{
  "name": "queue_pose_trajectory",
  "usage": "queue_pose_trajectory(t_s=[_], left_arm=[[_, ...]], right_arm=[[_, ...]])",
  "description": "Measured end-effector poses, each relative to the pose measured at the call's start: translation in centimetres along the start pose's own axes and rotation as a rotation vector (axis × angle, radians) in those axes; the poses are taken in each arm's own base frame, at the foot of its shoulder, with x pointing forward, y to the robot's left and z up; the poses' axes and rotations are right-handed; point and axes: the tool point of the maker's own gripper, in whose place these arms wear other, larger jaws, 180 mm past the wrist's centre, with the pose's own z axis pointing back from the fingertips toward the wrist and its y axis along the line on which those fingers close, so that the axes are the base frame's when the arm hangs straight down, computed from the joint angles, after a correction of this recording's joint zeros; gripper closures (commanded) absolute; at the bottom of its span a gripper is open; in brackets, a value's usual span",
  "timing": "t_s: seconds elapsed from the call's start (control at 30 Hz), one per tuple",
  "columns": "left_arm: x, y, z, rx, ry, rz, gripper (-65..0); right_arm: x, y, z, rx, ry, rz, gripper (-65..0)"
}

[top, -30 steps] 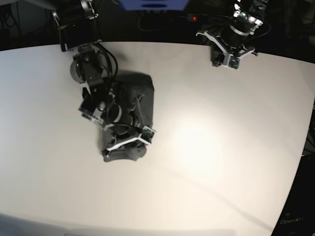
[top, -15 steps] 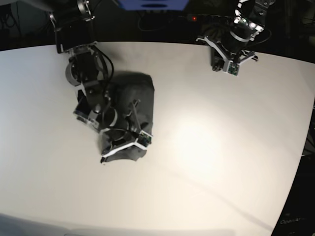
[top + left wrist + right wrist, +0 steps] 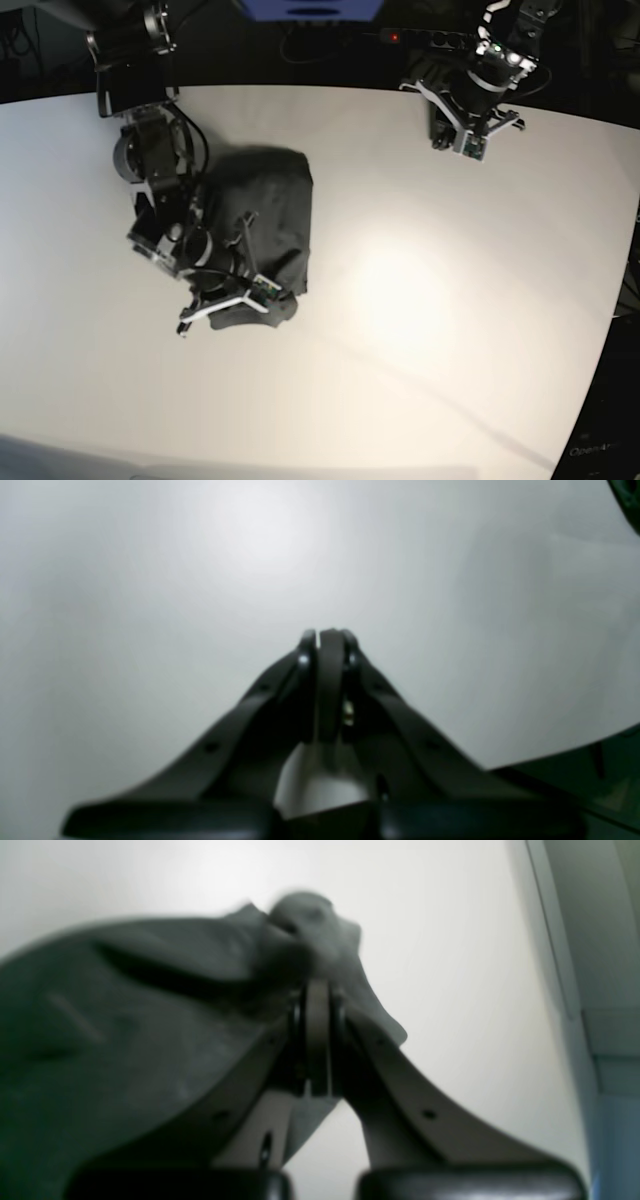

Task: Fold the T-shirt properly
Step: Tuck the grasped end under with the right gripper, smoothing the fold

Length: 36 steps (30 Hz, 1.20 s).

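The T-shirt is a soft, dark grey lump, crumpled and creased, lying on the smooth white bench toward nine o'clock from the middle. The right claw sits at the shirt's six o'clock end, shut on nothing above the cloth; its black fingers press flat together. The left claw hangs up at one o'clock, clenched on nothing, well apart from the shirt. Since a second ago the right claw has moved over the shirt toward nine o'clock, and the lump looks unchanged.
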Motion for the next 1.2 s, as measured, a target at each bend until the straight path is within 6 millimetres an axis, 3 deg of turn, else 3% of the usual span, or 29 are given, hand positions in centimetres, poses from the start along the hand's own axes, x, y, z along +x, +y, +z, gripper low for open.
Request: queue_pose_trajectory(t_s=[0.17, 0.47, 0.63, 0.77, 0.97, 1.2], left_arm=[[0.0, 0.0, 0.0, 0.000, 0.000, -0.001, -1.8], [-0.1, 0.0, 0.0, 0.000, 0.000, 0.000, -1.8], [-0.3, -0.1, 0.2, -0.001, 0.001, 0.001, -1.8], [-0.3, -0.1, 0.1, 0.000, 0.001, 0.002, -1.8], [-0.3, -0.4, 0.0, 0.007, -0.004, 0.020, -1.8], [-0.3, -0.5, 0.0, 0.006, -0.003, 0.021, -1.8]], right_arm=[[-1.8, 1.4, -1.1, 0.054, 0.008, -0.036, -0.3], [0.3, 4.0, -2.8, 0.118, -0.035, -0.062, -0.3], [1.4, 3.5, -3.1, 0.113, -0.042, -0.018, -0.3], [2.2, 5.8, -3.5, 0.163, -0.040, 0.065, -0.3], [2.1, 8.7, -5.1, 0.251, -0.087, -0.005, -0.3], [2.3, 8.4, -5.4, 0.252, -0.129, -0.051, -0.3]])
